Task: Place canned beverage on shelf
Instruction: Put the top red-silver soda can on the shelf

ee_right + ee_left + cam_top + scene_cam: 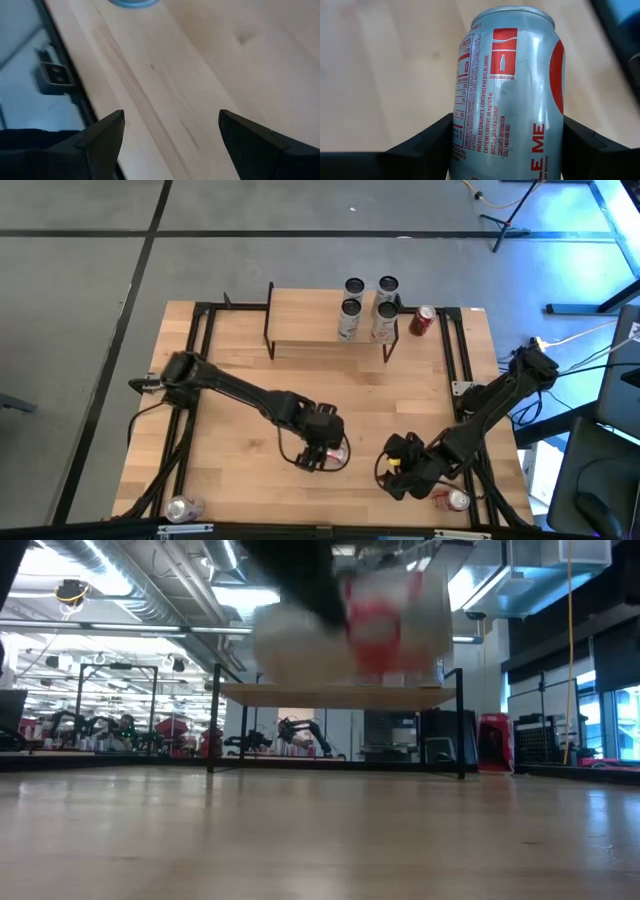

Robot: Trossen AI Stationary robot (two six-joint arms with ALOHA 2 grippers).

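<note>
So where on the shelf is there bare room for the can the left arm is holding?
The shelf is bare along its left and middle top. Its right end is crowded: four upright cans stand clustered there, with a red can on the table just beyond. The left gripper grips the silver can; the right gripper is open, near the table's front.

Light wooden table [240,470] with black metal rails [200,330] along both sides, set on grey floor [80,280] crossed by dark lines [300,232], black tripod legs [505,225] beyond the far right corner, bright ceiling lights [60,560] and pipes [150,600] in the room behind.
</note>
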